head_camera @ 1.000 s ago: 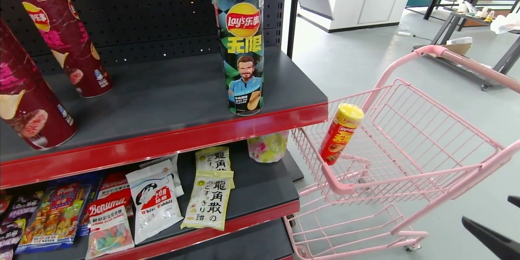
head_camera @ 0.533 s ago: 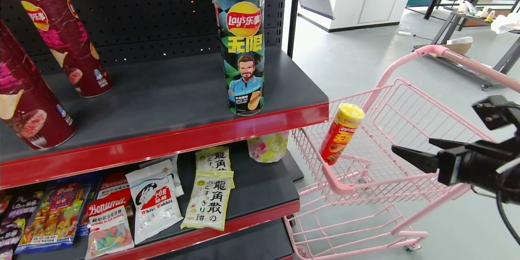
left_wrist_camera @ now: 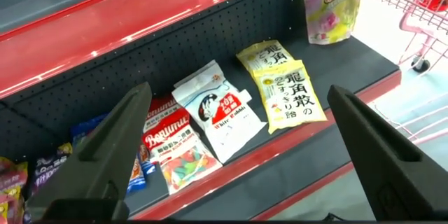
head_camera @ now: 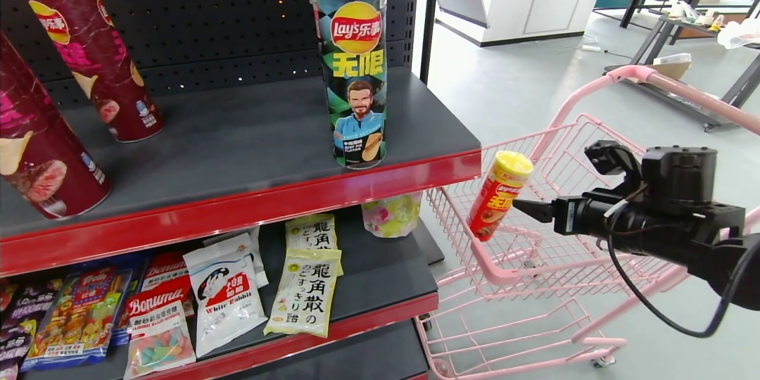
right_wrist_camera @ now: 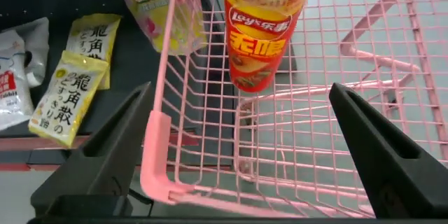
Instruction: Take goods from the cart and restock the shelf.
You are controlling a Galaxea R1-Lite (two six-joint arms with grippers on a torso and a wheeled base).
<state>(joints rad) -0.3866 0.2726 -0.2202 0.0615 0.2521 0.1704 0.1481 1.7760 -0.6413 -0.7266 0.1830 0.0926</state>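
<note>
A red chip can [head_camera: 497, 195] with a yellow lid leans in the near corner of the pink cart [head_camera: 599, 133]. My right gripper [head_camera: 549, 202] hangs inside the cart basket just right of the can, open, with nothing between its fingers. In the right wrist view the can [right_wrist_camera: 264, 28] stands just ahead of the right gripper [right_wrist_camera: 239, 87], a finger off to each side. My left gripper [left_wrist_camera: 238, 89] is open in front of the lower shelf [left_wrist_camera: 364, 70], holding nothing.
On the upper shelf [head_camera: 237, 130] stand a green chip can [head_camera: 355, 65] and two maroon cans [head_camera: 89, 53], with bare room between them. Snack bags [head_camera: 304, 288] lie on the lower shelf. Tables stand far right.
My right arm has come down from the right and moved left into the cart, stopping close to the red can. The can and the shelf goods have not moved.
</note>
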